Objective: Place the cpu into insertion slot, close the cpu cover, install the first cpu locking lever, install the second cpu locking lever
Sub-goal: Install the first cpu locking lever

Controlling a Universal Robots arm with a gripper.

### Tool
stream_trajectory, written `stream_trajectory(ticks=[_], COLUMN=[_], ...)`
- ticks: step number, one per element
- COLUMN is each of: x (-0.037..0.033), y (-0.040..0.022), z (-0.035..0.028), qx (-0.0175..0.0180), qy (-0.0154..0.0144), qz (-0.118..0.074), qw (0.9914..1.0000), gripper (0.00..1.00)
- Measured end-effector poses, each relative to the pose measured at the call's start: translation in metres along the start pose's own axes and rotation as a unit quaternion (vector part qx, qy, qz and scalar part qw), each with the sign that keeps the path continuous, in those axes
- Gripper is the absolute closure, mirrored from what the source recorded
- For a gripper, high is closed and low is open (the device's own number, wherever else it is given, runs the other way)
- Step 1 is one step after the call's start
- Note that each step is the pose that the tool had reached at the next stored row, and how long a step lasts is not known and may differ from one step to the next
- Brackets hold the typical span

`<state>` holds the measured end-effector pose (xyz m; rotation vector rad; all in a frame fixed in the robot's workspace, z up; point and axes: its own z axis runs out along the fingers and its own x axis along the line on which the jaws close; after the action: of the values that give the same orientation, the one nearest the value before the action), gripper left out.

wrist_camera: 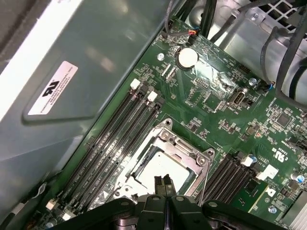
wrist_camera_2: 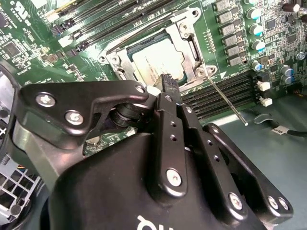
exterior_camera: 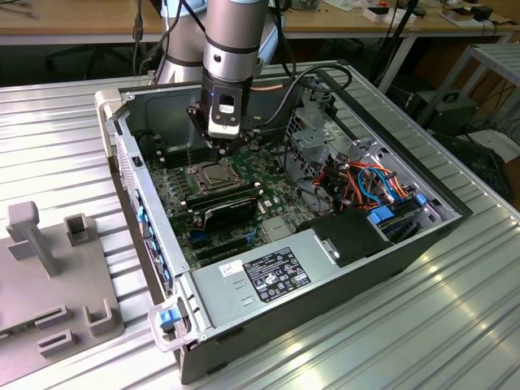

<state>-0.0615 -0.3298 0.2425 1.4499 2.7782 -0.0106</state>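
Cpu lies seated in the insertion slot just below the tool, which is closed and empty; cover appears lowered, while one locking lever stands free, unlatched.

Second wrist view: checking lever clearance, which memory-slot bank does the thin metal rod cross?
The memory-slot bank nearest the gripper; the rod slants over it, while the bank beyond the cpu lies uncovered.
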Motion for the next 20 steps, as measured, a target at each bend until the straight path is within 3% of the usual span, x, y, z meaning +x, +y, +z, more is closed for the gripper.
stream_trajectory(ticks=[5, 8, 10, 15, 20], x=[-0.0001, 0.0000, 0.0008, 0.0036, 0.0040], y=[-0.0001, -0.0003, -0.0016, -0.0081, -0.0088], z=[0.0001, 0.0000, 0.0000, -0.0001, -0.0087], qx=[-0.0001, -0.0002, -0.0004, -0.0008, -0.0014], qy=[0.0000, -0.0001, -0.0001, 0.0002, 0.0005], qz=[0.000, -0.024, -0.043, -0.056, -0.068], qw=[1.00000, 0.99972, 0.99909, 0.99845, 0.99771], gripper=[0.89, 0.89, 0.89, 0.89, 0.89])
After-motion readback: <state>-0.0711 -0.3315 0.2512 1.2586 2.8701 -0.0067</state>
